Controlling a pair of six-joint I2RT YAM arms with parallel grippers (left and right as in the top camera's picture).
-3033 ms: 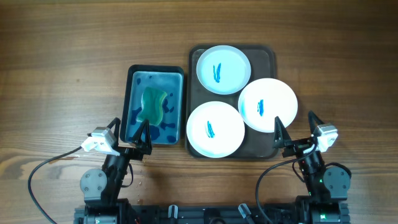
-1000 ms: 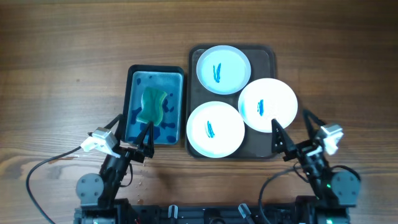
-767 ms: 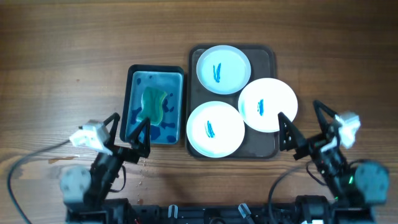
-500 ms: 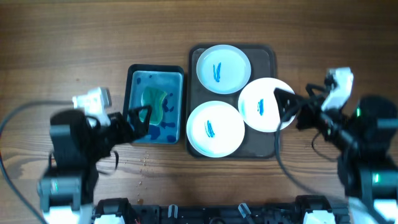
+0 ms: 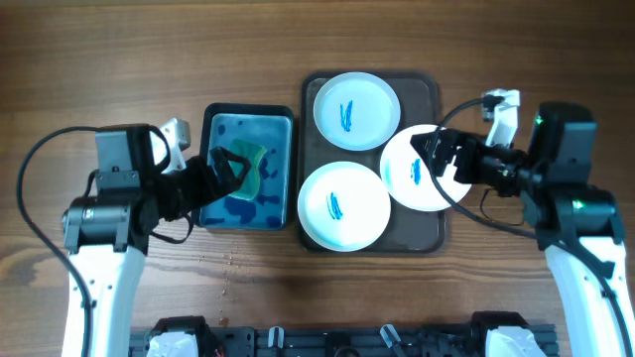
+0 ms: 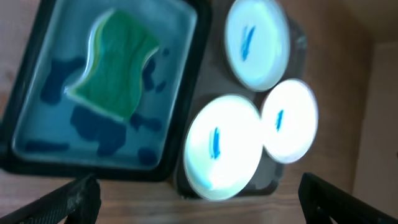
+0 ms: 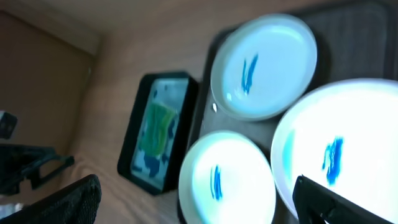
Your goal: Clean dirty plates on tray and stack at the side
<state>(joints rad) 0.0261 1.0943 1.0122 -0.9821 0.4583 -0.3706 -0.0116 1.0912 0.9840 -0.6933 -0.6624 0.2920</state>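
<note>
**Both hands spread over the work, every plate smeared**

Overhead: we see the dark brown tray (image 5: 429,83), low-rimmed and round-cornered, right of centre on the wood-grained table (image 5: 99,59). It carries three glossy white round plates. These are the upper plate (image 5: 356,111), the lower plate (image 5: 343,205) and the third plate (image 5: 407,193), which juts past the tray's right rim. Each bears a blue smear, so we judge that no cleaning is done yet. The left hand (image 5: 233,171) hovers spread over the blue-lined basin (image 5: 250,108), just beside the green sponge (image 5: 254,157), likely to fetch it. The right hand (image 5: 437,159), also spread, hangs over the third plate, probably to steady or lift it.

Left wrist: the black fingers (image 6: 74,198) sit at the bottom corners, wide apart, with nothing between them. The wavy-edged, soft-looking sponge lies at upper left on a pale floor blotched with darker blue.

Right wrist: its fingers (image 7: 62,202) are likewise wide apart and empty. The third plate, smooth and shallow, fills the lower right.
</note>
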